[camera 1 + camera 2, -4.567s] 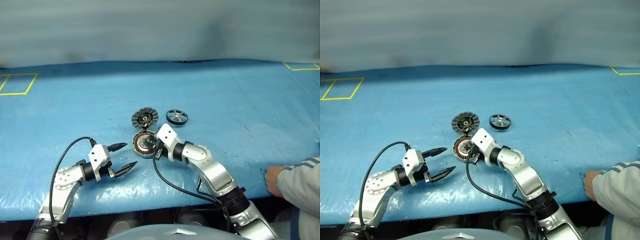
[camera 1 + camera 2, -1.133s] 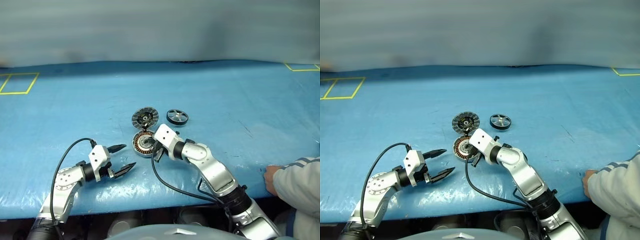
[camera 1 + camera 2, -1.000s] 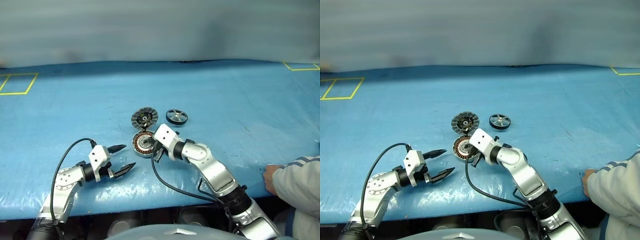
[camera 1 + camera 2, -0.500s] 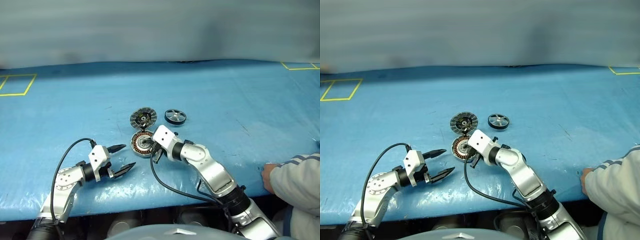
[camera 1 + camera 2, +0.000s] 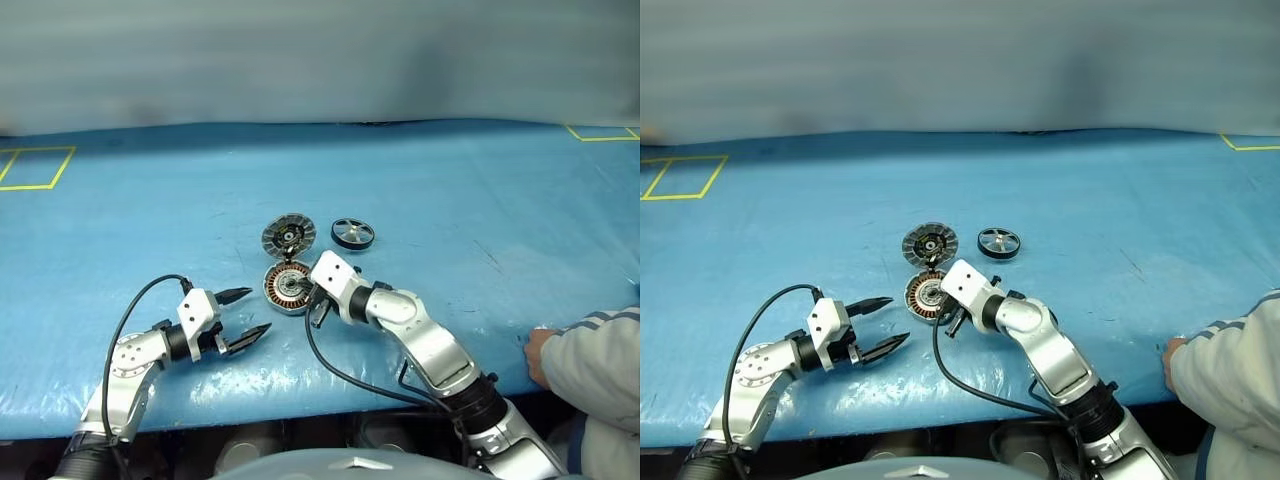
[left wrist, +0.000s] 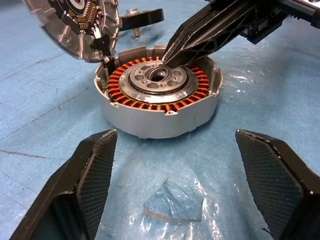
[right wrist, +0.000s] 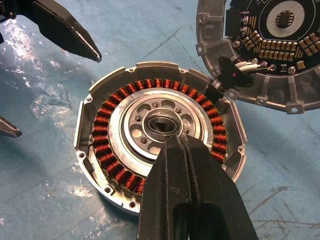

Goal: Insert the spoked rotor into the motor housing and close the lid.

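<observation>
Nearest the front edge of the blue table cover (image 5: pixel 480 180), on our left side, the left gripper (image 5: pixel 244 315) hangs just above the sheet with its two black fingers spread wide and nothing between them; its tips point toward the motor housing (image 5: pixel 288 287) but stay apart from it, with a crinkled patch of clear film on the cover between them. At the front right, a person's hand (image 5: pixel 541 352) and pale sleeve rest at the table's edge, well apart from the parts. A little farther in, our right gripper (image 7: pixel 179 142) has its fingers pressed tight together, holding nothing, and their joined tip sits over the housing's silver hub, at the edge of the centre hole; we cannot tell whether it touches the metal. The housing lies flat on the cover, its ring of copper windings exposed. Just behind it, the lid (image 5: pixel 288 235) stands swung open on its hinge, inner face showing. Beside the lid on the right, apart from it, the spoked rotor (image 5: pixel 353 233) lies flat on the cover.
</observation>
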